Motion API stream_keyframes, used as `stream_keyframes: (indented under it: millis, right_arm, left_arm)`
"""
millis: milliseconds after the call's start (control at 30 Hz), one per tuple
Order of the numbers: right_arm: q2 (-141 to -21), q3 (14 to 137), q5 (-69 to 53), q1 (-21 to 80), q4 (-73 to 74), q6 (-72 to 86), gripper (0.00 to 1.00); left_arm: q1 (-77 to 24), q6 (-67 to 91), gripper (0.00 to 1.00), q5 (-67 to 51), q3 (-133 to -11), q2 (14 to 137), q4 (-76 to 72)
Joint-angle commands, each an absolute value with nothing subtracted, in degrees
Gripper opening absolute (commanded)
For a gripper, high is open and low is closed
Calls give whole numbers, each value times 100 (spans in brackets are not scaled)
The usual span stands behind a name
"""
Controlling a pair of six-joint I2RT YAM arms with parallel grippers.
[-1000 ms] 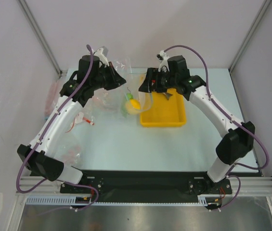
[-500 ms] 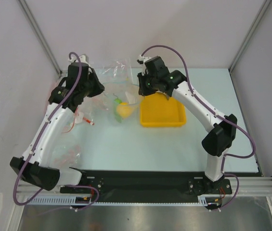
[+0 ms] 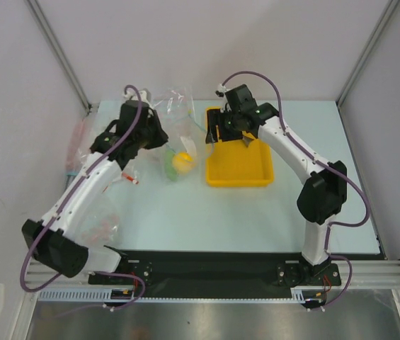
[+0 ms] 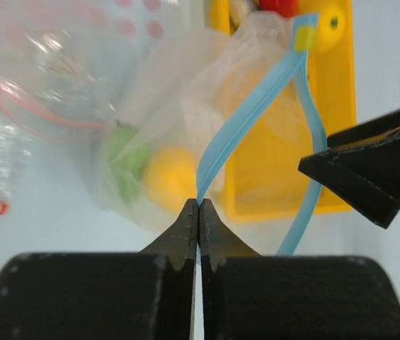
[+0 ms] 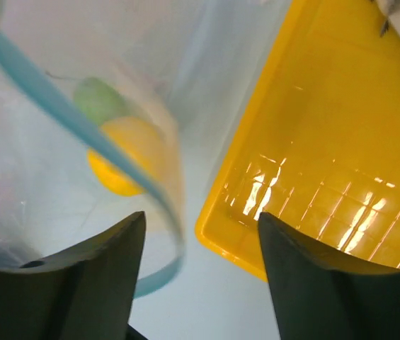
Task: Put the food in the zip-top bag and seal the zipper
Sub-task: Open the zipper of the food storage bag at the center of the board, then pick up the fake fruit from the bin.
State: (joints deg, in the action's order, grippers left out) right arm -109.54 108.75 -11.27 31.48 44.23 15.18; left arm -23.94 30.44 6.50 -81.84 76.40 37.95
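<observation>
Pale table (image 3: pixel 185 205), upper centre: left gripper (image 4: pixel 198 212) clenched on bag (image 4: pixel 178 106) zipper (image 4: pixel 249 120), right gripper (image 5: pixel 201 219) released by tray (image 3: pixel 238 177), yellow fruit (image 3: pixel 181 161) bagged.

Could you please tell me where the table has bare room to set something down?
The widest bare table patch lies in front of the yellow tray and zip-top bag, between the left arm and right arm. The far-right corner is bare too. The left edge is crowded with spare bags.
</observation>
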Motion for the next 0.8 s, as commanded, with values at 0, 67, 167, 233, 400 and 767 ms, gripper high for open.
stream_keyframes:
  millis: [0,67,167,233,400,767]
  right_arm:
    - [-10742,10592,-1423,2919,4317,1661,73]
    - [-10460,10170,-1686,2787,3808,1810,80]
    - [-9924,9557,-1933,2444,3078,1924,84]
    - [-9556,9291,-2021,2207,2577,1942,83]
    - [-9176,8598,-2433,1671,1795,2301,83]
    - [-10492,9763,-1460,1327,2565,2602,81]
  left_arm:
    - [-2645,3462,0,-333,-7779,7963,3112]
    - [-2672,3516,0,-395,-7813,8076,3006]
    - [-2672,3323,0,-273,-8041,8217,3137]
    - [-2672,3148,0,-194,-8173,8296,3269]
    - [-2663,3041,0,-211,-8394,8429,3393]
    - [-2654,2690,0,130,-8709,8271,3647]
